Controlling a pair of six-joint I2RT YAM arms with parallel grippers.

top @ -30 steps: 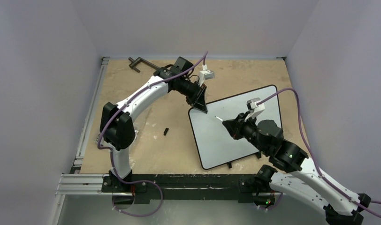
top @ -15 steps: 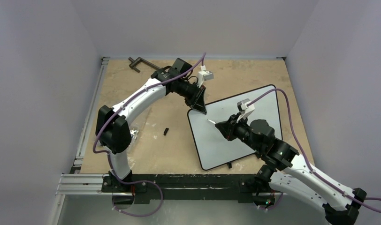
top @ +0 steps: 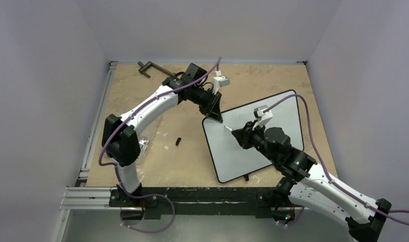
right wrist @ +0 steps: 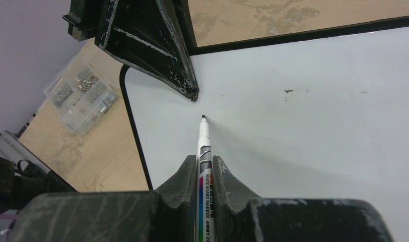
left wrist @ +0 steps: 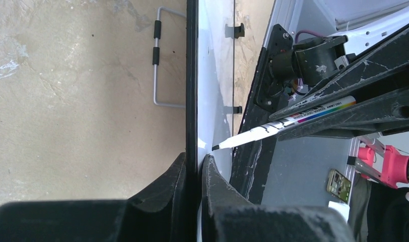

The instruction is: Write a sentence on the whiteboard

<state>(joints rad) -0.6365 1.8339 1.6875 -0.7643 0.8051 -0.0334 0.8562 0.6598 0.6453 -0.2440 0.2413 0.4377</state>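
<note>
The tan worktop (top: pixel 157 151) carries the whiteboard (top: pixel 230 151), which stands propped up and tilted on its right half, turned at an angle with one rounded corner pointing toward my bases. My left arm reaches across from the left, and my left gripper (top: pixel 216 115) is clamped on the board's far-left edge, one finger on either side of the thin black rim (left wrist: pixel 191 75), as the left wrist view shows. My right arm comes in from the near right, and my right gripper (right wrist: pixel 204 161) is closed tight on a white marker (right wrist: pixel 203 141) with a rainbow-striped label. The marker's black tip (right wrist: pixel 203 117) sits at the board's white surface just beside my left gripper's fingers (right wrist: pixel 185 83); I cannot tell whether it touches. A dark metal clamp (top: pixel 151 67) lies at the worktop's far-left corner. A clear box of screws (right wrist: pixel 81 98) rests on the worktop left of the board, and a small black piece (top: pixel 178 141) lies between box and board
</note>
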